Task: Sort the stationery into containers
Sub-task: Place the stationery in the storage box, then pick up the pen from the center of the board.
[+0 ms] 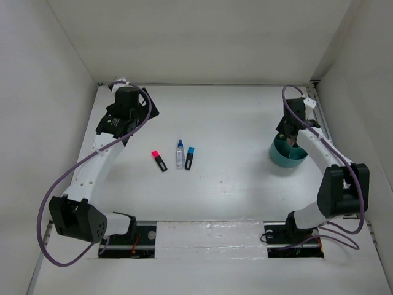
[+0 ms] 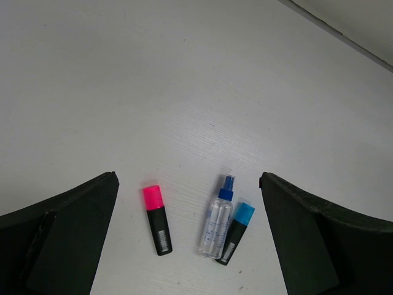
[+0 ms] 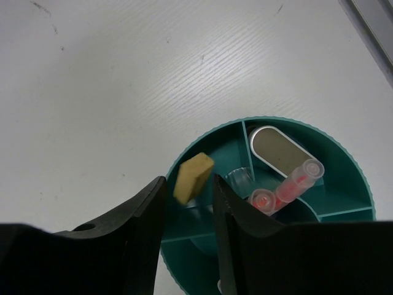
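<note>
A black marker with a pink cap (image 1: 159,160), a clear blue-capped bottle (image 1: 180,153) and a black marker with a blue cap (image 1: 189,158) lie mid-table. In the left wrist view the pink marker (image 2: 157,219), bottle (image 2: 217,224) and blue marker (image 2: 235,232) lie below my left gripper (image 2: 188,178), which is wide open and empty, high at the far left (image 1: 126,117). My right gripper (image 3: 189,179) hovers over the teal cup (image 3: 209,138), jaws slightly apart. The tan piece (image 3: 192,177) is loose and blurred between them, above a compartment. The cup also shows in the top view (image 1: 288,155).
Inside the cup lie clear salmon-tipped tubes (image 3: 288,187) and a grey rounded block (image 3: 279,150) in separate compartments. White walls enclose the table on the left, back and right. A rail (image 3: 371,24) runs along the right edge near the cup.
</note>
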Tool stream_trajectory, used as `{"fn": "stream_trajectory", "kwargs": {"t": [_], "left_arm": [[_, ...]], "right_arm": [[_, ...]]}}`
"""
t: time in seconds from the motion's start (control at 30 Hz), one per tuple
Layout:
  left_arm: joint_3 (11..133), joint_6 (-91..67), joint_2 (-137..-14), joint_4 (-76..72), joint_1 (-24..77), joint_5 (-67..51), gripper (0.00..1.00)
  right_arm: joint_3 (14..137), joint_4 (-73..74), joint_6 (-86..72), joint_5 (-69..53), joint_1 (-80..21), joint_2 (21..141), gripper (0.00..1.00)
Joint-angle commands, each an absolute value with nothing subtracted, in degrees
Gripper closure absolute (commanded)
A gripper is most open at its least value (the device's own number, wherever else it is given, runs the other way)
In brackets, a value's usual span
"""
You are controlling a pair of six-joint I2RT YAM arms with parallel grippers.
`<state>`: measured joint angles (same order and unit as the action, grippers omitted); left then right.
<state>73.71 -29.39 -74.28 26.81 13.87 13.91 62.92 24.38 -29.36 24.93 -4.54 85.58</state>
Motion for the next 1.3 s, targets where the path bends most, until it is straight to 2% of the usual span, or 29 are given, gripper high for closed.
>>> {"fn": "stream_trajectory", "kwargs": {"t": [0.0, 0.37, 0.7, 0.8, 1.0, 1.13, 1.2, 1.23, 1.27], "left_arm": [[73.39, -28.74, -72.07, 25.75, 13.89, 14.94, 0.0], [73.39, -28.74, -72.07, 25.75, 13.89, 14.94, 0.0], [73.91, -30.49, -73.82, 27.42, 13.89, 18.97, 0.0], [75.14, -32.61, -74.36, 29.35, 13.89, 19.6, 0.0], [76.2, -34.36, -75.41, 29.88, 13.89, 19.6, 0.0], [77.95, -36.3, -76.55, 32.69, 13.89, 22.5, 0.0], [77.96, -37.79, -77.08, 33.22, 13.89, 24.52, 0.0], [77.96, -37.79, -77.08, 33.22, 13.89, 25.22, 0.0], [77.96, -38.32, -77.08, 33.22, 13.89, 26.44, 0.0]], "right_arm": [[62.67, 23.2, -28.65, 24.96, -4.22, 83.76, 0.56], [63.98, 22.68, -28.13, 22.51, -4.22, 83.23, 0.56], [77.78, 26.63, -22.51, 20.92, -10.1, 85.52, 0.55], [78.49, 27.15, -22.5, 20.92, -14.66, 83.94, 0.55], [74.71, 24.79, -23.64, 25.74, -33.64, 81.39, 0.55], [76.72, 29.69, -30.65, 37.33, -44.98, 86.21, 0.41], [77.26, 30.41, -35.49, 39.12, -48.23, 88.32, 0.2], [77.78, 29.28, -36.38, 36.94, -48.25, 90.68, 0.13], [77.78, 27.27, -36.39, 34.56, -48.25, 92.1, 0.12]]}}
